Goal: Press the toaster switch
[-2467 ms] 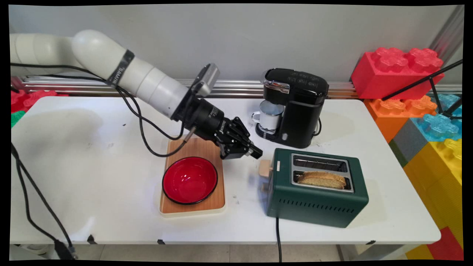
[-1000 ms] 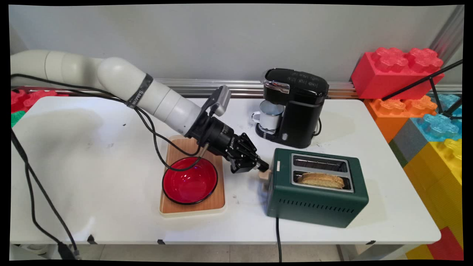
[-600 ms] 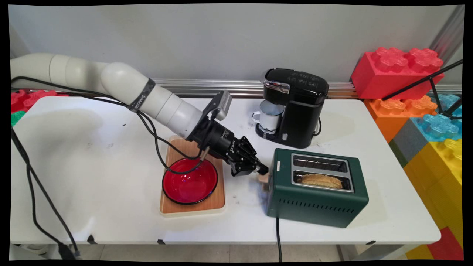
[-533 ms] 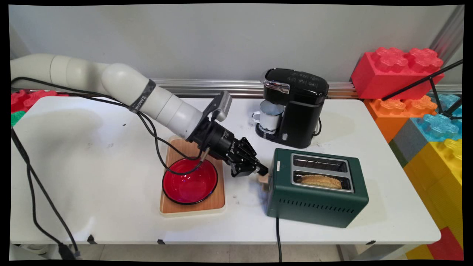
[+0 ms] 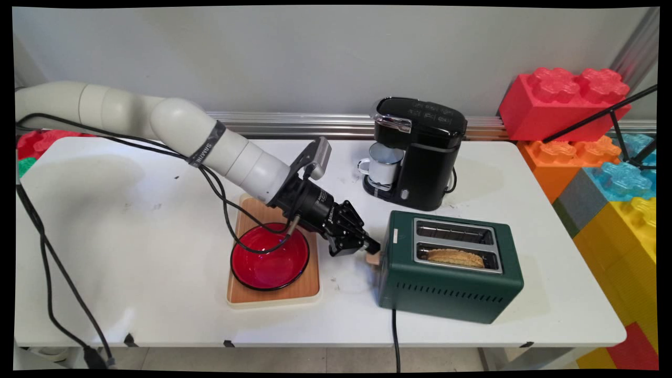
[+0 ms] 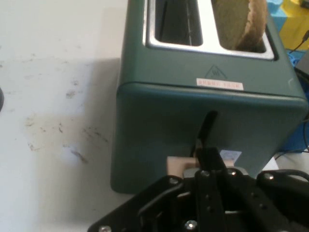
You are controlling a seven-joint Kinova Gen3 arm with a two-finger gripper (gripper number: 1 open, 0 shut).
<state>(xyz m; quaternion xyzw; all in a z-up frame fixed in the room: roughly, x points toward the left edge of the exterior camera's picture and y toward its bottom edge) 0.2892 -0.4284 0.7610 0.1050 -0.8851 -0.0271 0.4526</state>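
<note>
1. Gripper [image 5: 371, 245] at the toaster's [image 5: 446, 283] left end, tilted down toward it. Its fingers are pressed together with nothing between them, and their tip sits on top of the pale lever [image 5: 373, 258].
2. The lever juts from the vertical slot in that end wall and lies low in the slot, near the toaster's base.
3. In the hand view, the gripper [image 6: 207, 159] lines up with the slot and the lever [image 6: 179, 166] shows just beside it.
4. Judgement: the contact looks narrow, so a tip centred on the lever and kept parallel to the slot would be least likely to slide off.
5. 1 bread slice [image 5: 454, 257] sits sunk in the toaster's near slot; the far slot is empty.
6. Left of the toaster, a red bowl [image 5: 270, 256] rests on a wooden board [image 5: 310, 283]; behind it stands a coffee machine [image 5: 420, 152] with a mug [image 5: 384, 164].
</note>
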